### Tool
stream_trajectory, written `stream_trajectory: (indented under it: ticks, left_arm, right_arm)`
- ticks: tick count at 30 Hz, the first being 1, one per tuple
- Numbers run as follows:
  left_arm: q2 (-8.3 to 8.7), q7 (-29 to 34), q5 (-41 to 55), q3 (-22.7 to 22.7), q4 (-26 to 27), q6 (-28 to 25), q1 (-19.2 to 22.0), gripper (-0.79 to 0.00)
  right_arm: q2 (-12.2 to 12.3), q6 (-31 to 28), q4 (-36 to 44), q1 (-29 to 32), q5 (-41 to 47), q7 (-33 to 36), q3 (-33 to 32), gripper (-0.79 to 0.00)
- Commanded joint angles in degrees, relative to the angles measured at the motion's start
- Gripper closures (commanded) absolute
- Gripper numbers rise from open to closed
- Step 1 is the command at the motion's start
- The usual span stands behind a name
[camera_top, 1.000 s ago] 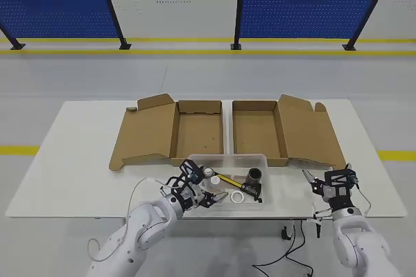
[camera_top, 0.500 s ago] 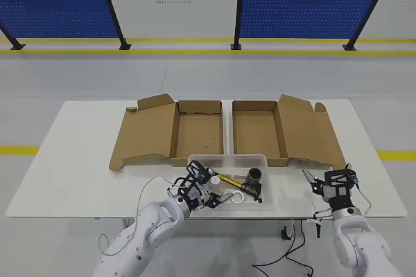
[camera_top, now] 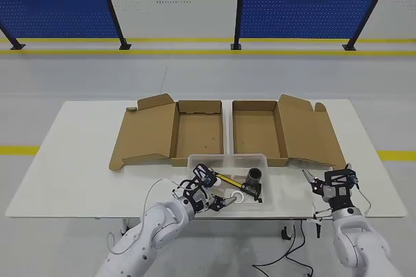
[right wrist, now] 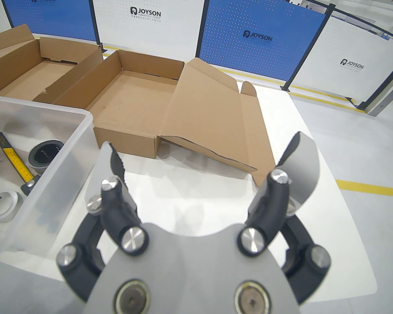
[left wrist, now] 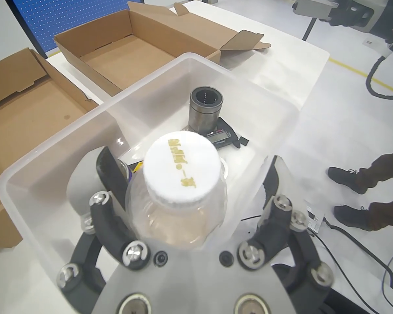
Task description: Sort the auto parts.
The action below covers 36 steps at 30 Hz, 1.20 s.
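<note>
Here the left gripper (camera_top: 218,191) sits low in the centre of the top view, inside the near left corner of the clear plastic bin (camera_top: 226,157). In the left wrist view its fingers (left wrist: 108,168) are spread wide on either side of a clear bottle (left wrist: 180,197) with a white cap. One finger is close against the bottle's side and the other stands well apart from it, so nothing is clamped. The bottle stands upright in the bin.

Beyond the bottle in the bin stands a dark metal cylinder (left wrist: 204,110), upright and open at the top. A digital caliper (left wrist: 223,136) lies just beside its base. In the top view the cylinder (camera_top: 254,176) is in the right part of the bin, and a small pale ring (camera_top: 237,197) lies near the bin's front wall.

The right gripper (camera_top: 328,177) hovers at the lower right of the top view, over bare table (camera_top: 76,159) to the right of the bin. Its fingers (right wrist: 113,161) are wide apart and hold nothing.

Two open cardboard boxes lie side by side behind the bin, in the middle of the top view. The left box (camera_top: 198,137) and the right box (camera_top: 254,137) each have their lid folded flat outward. Only bare cardboard shows inside them.
</note>
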<state>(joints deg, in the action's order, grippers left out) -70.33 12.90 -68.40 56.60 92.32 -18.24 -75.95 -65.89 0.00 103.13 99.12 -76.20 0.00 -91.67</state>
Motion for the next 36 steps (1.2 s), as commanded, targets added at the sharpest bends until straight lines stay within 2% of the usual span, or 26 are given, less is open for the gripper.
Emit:
stream_trajectory:
  ticks: [1,8,10,13,14,16,19,22,25,27,28,30,36]
  left_arm:
    - [-0.11,0.2,0.2,0.0,-0.1,1.1,0.2,-0.785]
    - [-0.21,0.1,-0.4,-0.2,0.0,1.2,0.1,-0.785]
    - [-0.21,0.1,-0.6,-0.2,0.1,1.2,0.1,-0.763]
    - [-0.22,0.2,-0.7,-0.2,0.2,1.0,0.0,-0.674]
    - [-0.23,0.2,-0.7,-0.2,0.2,1.0,0.0,-0.671]
    - [-0.24,0.2,-0.7,-0.1,0.2,1.0,0.0,-0.57]
    - [-0.26,0.3,-0.9,0.0,0.3,1.1,0.0,-0.557]
    - [-0.26,0.4,-1.2,0.0,0.3,1.0,0.0,-0.591]
    - [-0.29,0.4,-1.2,0.0,0.3,0.9,0.0,-0.542]
    - [-0.3,0.4,-1.4,0.0,0.3,0.8,0.1,-0.453]
    - [-0.3,0.4,-1.4,0.0,0.3,0.8,0.1,-0.449]
    - [-0.31,0.4,-1.5,0.0,0.2,0.8,0.1,-0.391]
    - [-0.35,0.1,-1.6,0.1,0.0,0.6,0.1,-0.351]
  right_arm:
    - [0.0,0.0,0.0,0.0,0.0,0.0,0.0,-0.785]
    - [0.0,0.0,0.0,0.0,0.0,0.0,0.0,-0.785]
    - [0.0,0.0,0.0,0.0,0.0,0.0,0.0,-0.785]
    - [0.0,0.0,0.0,0.0,0.0,0.0,0.0,-0.785]
    - [0.0,0.0,0.0,0.0,0.0,0.0,0.0,-0.785]
    - [0.0,0.0,0.0,0.0,0.0,0.0,0.0,-0.785]
    - [0.0,0.0,0.0,0.0,0.0,0.0,0.0,-0.785]
    - [0.0,0.0,0.0,0.0,0.0,0.0,0.0,-0.785]
    - [0.0,0.0,0.0,0.0,0.0,0.0,0.0,-0.785]
    - [0.0,0.0,0.0,0.0,0.0,0.0,0.0,-0.785]
    - [0.0,0.0,0.0,0.0,0.0,0.0,0.0,-0.785]
    - [0.0,0.0,0.0,0.0,0.0,0.0,0.0,-0.785]
    - [0.0,0.0,0.0,0.0,0.0,0.0,0.0,-0.785]
